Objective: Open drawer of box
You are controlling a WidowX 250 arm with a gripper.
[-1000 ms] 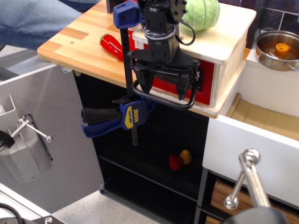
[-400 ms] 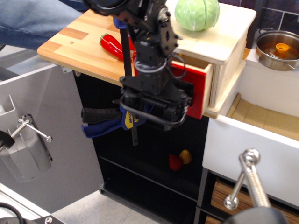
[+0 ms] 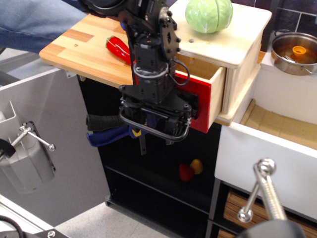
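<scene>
The pale plywood box (image 3: 237,54) stands on the wooden counter (image 3: 84,52) with a green cabbage (image 3: 209,14) on top. Its red-fronted drawer (image 3: 203,104) is pulled out past the counter's edge, its pale wood side showing. My black gripper (image 3: 153,124) hangs in front of the drawer, pointing down, with its fingers closed around the large black loop handle (image 3: 153,130). The arm hides the left part of the red front.
A red pepper (image 3: 118,48) lies on the counter left of the arm. A blue clamp (image 3: 111,131) grips the counter edge behind my gripper. A white cabinet drawer (image 3: 267,158) stands open at right, with a metal pot (image 3: 296,52) above it. Toy fruits (image 3: 190,170) sit on the dark shelf below.
The drawer has slid out of the box, from shut to well open. My gripper has moved towards the front left and down, keeping hold of the loop handle.
</scene>
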